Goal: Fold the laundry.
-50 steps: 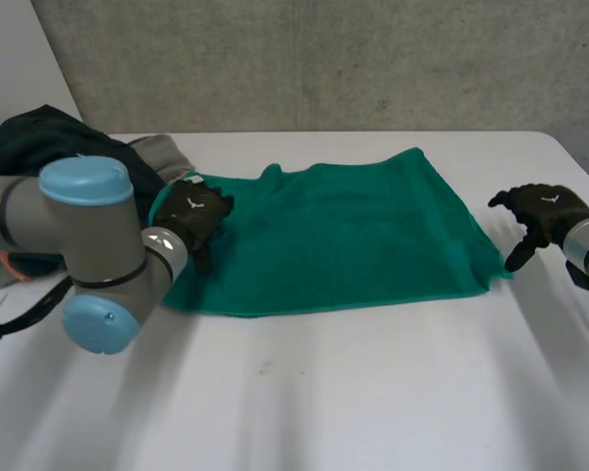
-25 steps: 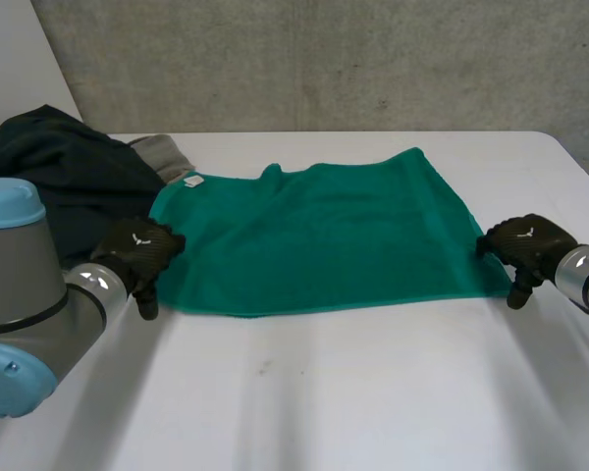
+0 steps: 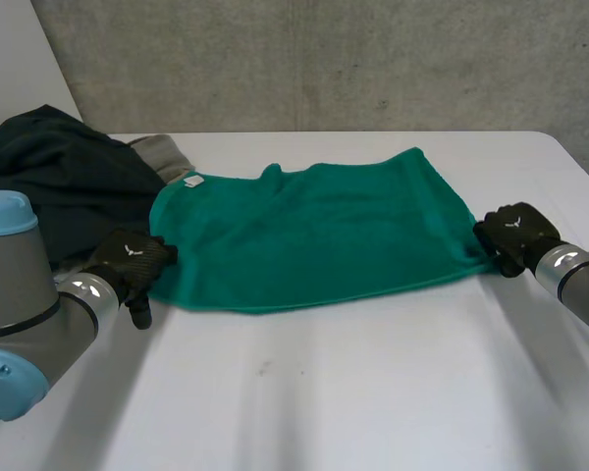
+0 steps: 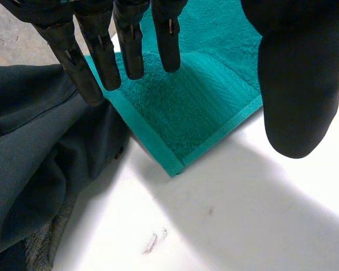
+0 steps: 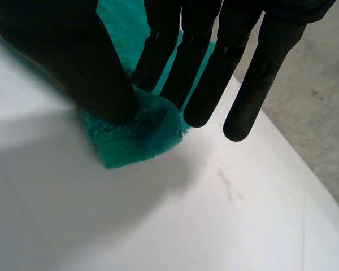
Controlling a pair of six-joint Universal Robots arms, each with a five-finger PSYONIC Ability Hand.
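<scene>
A rectangular green terry towel (image 3: 314, 231) lies on the white worktop (image 3: 373, 392). Its hemmed corner sits under the left hand (image 3: 133, 260), whose fingers (image 4: 130, 45) are straight (thumb apart). The right hand (image 3: 510, 235) pinches the bunched near right corner.

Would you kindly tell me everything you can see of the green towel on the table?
The green towel is terry cloth with a flat hemmed border, spread mostly flat on the white table. A small white label sits at its far left corner. Its left edge meets the dark garment. The left hand holds straight fingers over the flat near left corner. The right hand pinches the bunched near right corner between thumb and fingers.
</scene>
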